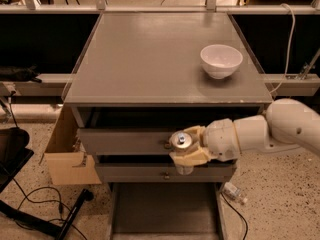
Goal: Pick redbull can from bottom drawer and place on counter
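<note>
Silver-topped redbull can [181,140] clenched in my jaws before the knobbed drawer fronts [125,141], just below the tabletop [150,59] front edge, above the open bottom drawer [165,209]

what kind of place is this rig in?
Likely a robotics lab or test area: speckled floor, loose cables, a cardboard box beside the drawer cabinet. The hand holds the redbull can in front of it, below the counter.

Cardboard box [66,159] sits on speckled floor [282,206].
</note>
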You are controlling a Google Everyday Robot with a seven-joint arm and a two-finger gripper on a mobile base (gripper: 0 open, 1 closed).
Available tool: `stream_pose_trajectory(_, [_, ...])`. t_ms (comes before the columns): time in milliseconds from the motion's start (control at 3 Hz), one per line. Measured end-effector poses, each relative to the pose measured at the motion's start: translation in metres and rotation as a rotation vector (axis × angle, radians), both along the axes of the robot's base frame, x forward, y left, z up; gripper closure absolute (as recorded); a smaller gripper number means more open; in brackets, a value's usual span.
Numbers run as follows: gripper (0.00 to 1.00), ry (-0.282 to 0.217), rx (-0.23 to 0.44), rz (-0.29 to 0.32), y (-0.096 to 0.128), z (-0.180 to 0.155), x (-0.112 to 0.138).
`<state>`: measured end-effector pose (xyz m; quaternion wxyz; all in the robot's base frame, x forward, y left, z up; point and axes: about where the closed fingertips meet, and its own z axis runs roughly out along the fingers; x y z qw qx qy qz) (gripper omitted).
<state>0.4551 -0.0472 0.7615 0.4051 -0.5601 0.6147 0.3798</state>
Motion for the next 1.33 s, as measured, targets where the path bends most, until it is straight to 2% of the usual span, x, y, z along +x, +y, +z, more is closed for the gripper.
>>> stream_pose_trajectory(333, [1.00,-0.029,0.013,-0.093,-0.002,0.072,0.042])
stream_pose_trajectory(667, [1.00,-0.078,0.050,-0.224,0.000,0.146,0.122])
stream_pose_trajectory(1000, [1.00,-0.107,0.083,-0.295,0.006,0.182,0.168])
stream_pose_trajectory(1333, [1.00,-0.089,0.111,-0.356,0.001,0.179,0.216])
